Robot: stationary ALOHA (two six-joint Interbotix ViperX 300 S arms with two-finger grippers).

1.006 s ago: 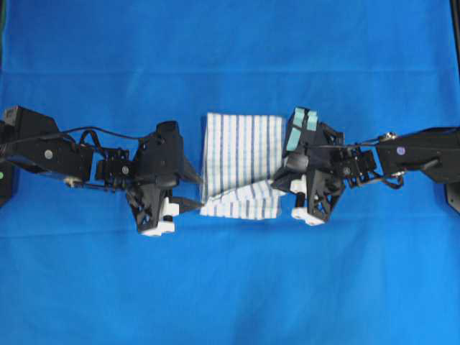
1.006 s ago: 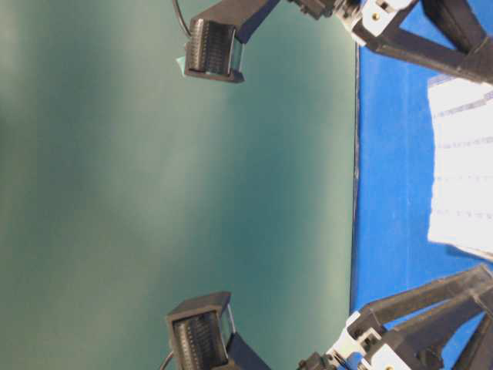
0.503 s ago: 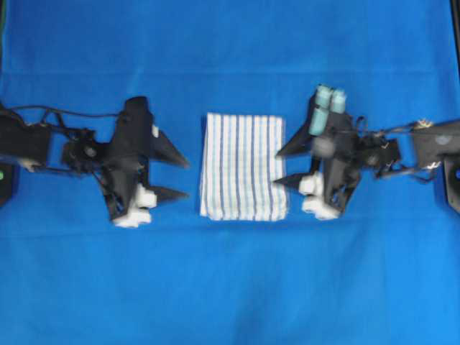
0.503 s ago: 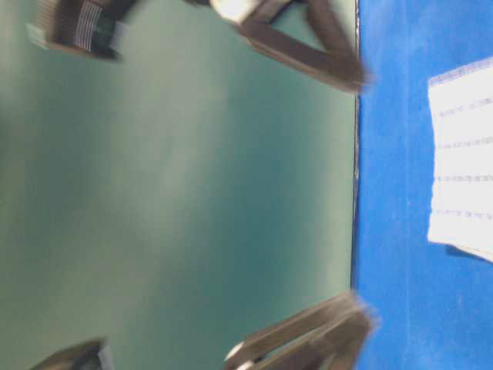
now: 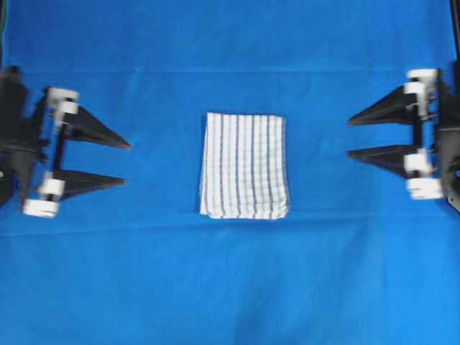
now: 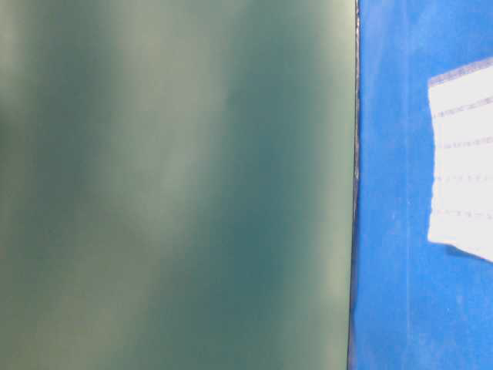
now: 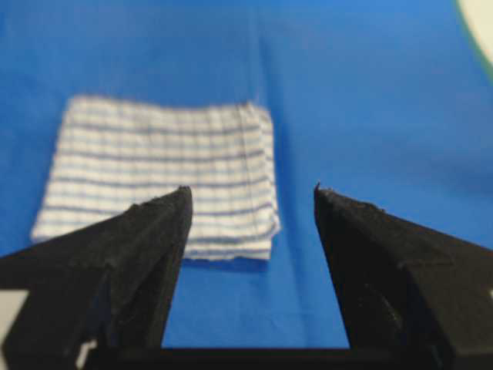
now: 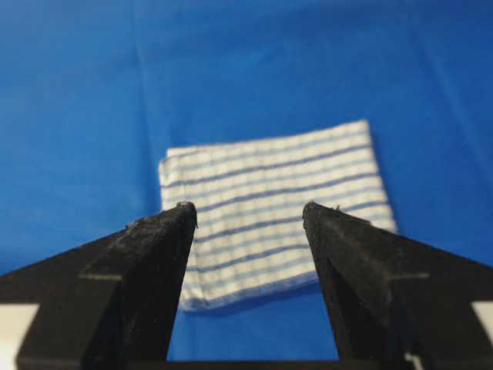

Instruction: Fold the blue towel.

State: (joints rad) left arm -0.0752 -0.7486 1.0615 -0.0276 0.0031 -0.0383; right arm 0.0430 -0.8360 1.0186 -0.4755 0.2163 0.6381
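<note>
Towel (image 5: 244,175) sits folded at the middle of the desk (image 5: 230,287), a compact rectangle, stripes running toward the far and near desk edges in the overhead view. Edges look roughly aligned; the near edge shows stacked layers. It lies flat on the blue cover, nothing on top of it.

Left pincer (image 5: 126,163) is near the left desk edge, released, jaws spread and empty, tips pointing toward the towel. Right pincer (image 5: 350,138) is near the right desk edge, also released, jaws wide and empty, tips pointing toward the towel. Both are well apart from the towel, with only bare blue cover between.

Left wrist view: fingers (image 7: 146,239) frame open cover, towel beyond them, offset left. Right wrist view: fingers (image 8: 154,254) frame the towel directly ahead.

Table-level view: mostly a blurred green backdrop (image 6: 177,185); a strip of blue cover and one towel corner show at the right. No pincer visible there.

No readable writing or labels. No containers.
</note>
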